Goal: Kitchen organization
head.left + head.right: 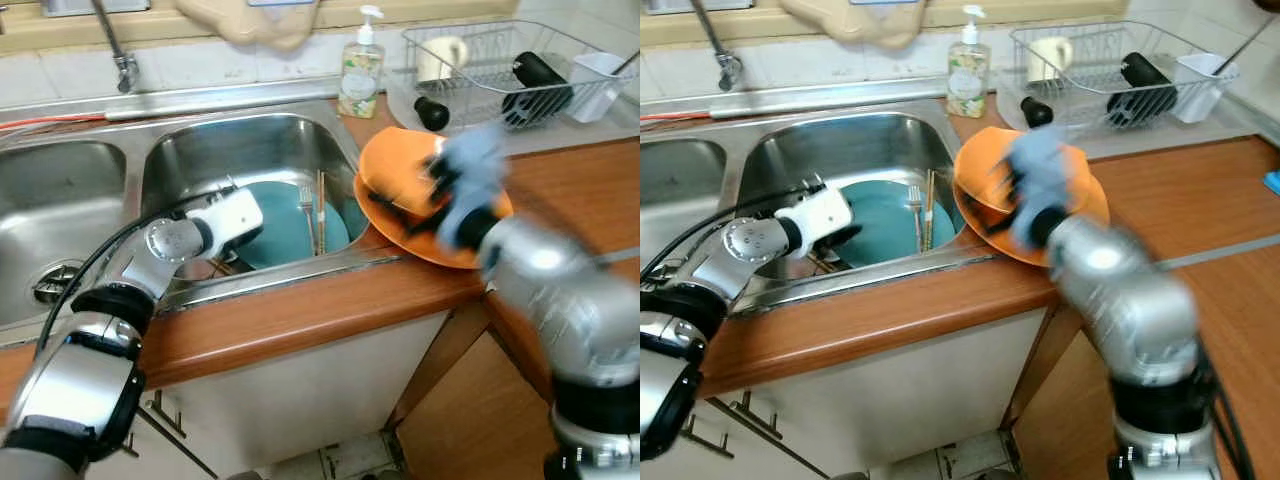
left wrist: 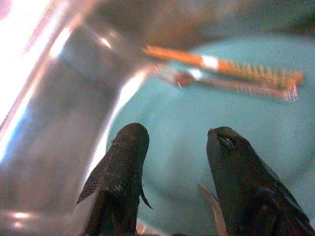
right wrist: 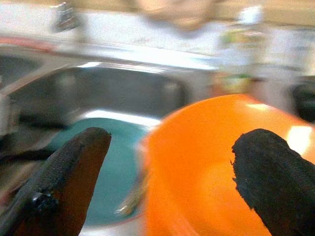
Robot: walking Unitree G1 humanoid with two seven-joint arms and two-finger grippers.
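Note:
An orange bowl point(image 1: 395, 170) lies tilted on an orange plate point(image 1: 425, 250) on the counter corner beside the sink. My right gripper point(image 3: 172, 142) hovers blurred just above the bowl, open wide, the bowl's rim ahead between the fingers point(image 3: 74, 167). A teal plate point(image 1: 285, 230) lies in the right sink basin with a fork and chopsticks point(image 1: 318, 210) on it. My left gripper point(image 2: 172, 135) reaches down into that basin, open just over the teal plate's near edge, nothing between its fingers point(image 2: 125, 162).
A wire dish rack point(image 1: 500, 65) at the back right holds a black bottle point(image 1: 540, 75) and a white cup point(image 1: 600, 80). A soap bottle point(image 1: 361, 65) stands behind the sink. The faucet point(image 1: 112, 40) hangs over the left basin point(image 1: 50, 200). Wooden counter point(image 1: 580, 190) runs to the right.

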